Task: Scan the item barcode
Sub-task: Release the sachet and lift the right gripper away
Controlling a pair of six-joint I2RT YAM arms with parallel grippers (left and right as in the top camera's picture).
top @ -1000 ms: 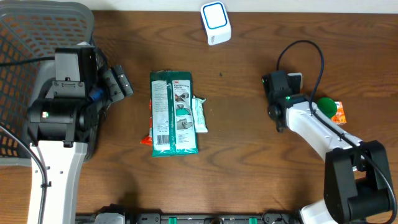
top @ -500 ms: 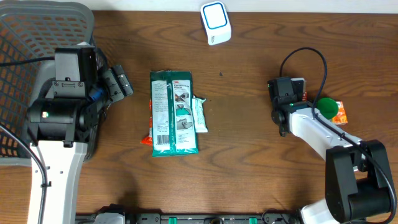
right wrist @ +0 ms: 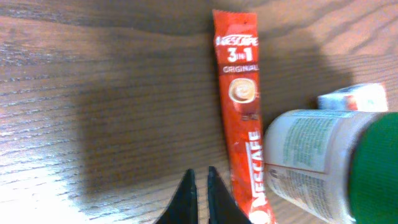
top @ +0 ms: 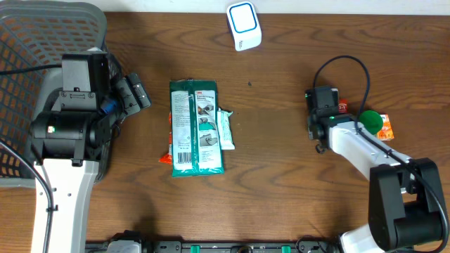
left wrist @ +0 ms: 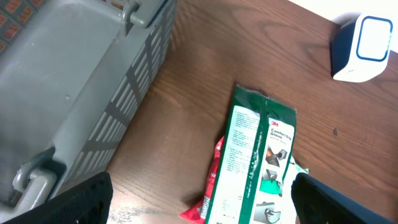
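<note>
The white and blue scanner stands at the table's far edge. A green 3M package lies mid-table on a red packet, with a small white and green packet at its right. My left gripper is open above the table, left of the package. My right gripper is shut on nothing, its tips just left of a red Nescafe sachet lying flat.
A grey basket fills the far left. A bottle with a green cap and an orange box lie right of the sachet, close to my right arm.
My right gripper stayed shut while shifting slightly right and toward the near edge. The sachet now lies on the table beside its tips. The left arm has not moved.
</note>
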